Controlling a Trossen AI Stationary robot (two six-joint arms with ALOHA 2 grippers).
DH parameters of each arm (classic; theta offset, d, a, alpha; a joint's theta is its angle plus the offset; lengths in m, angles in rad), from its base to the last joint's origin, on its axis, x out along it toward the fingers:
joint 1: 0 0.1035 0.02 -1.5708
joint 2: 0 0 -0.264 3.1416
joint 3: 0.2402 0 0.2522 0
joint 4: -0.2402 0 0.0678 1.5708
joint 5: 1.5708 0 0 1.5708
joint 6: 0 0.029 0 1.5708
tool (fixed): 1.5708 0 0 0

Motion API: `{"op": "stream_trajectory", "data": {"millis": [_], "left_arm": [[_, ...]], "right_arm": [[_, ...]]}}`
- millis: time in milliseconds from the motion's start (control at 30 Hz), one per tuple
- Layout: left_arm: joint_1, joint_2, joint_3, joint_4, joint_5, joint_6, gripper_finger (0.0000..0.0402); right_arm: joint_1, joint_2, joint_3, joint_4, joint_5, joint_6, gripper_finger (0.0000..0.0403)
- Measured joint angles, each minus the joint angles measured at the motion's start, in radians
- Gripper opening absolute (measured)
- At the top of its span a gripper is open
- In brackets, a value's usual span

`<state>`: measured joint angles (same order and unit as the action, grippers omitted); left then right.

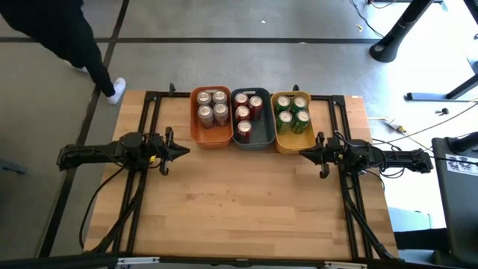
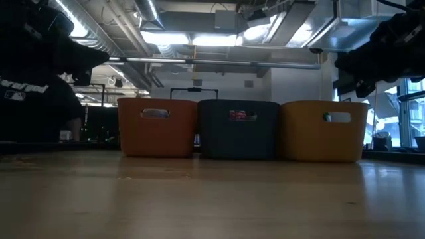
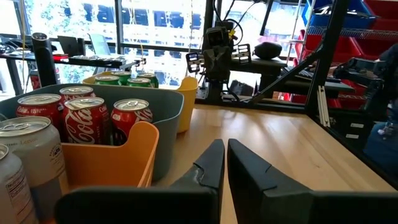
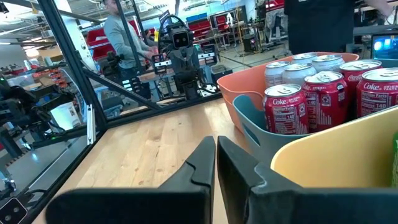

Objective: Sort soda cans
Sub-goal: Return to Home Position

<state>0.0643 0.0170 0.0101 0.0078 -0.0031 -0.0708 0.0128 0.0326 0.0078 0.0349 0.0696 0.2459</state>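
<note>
**Cans sorted; only the home pose remains**

The soda cans stand by colour at the worktop's far edge: silver-grey in the orange bin, red in the blue-grey bin, green in the yellow bin; the left hand hangs just beside the orange bin, the right hand just beside the yellow, both all but closed on nothing; sorting looks complete; the next move calls for parking both arms without nudging the bins.

In the low view fluorescent ceiling strips glare hard, leaving the orange plastic bin, blue-grey plastic bin and yellow plastic bin dim and backlit, while bright windows far beyond the right end effector blow out white.
</note>
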Motion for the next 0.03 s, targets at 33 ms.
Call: {"op": "stream_trajectory", "data": {"millis": [33], "left_arm": [[0.0,0.0,0.0,0.0,0.0,0.0,0.0013]], "right_arm": [[0.0,0.0,0.0,0.0,0.0,0.0,0.0019]]}}
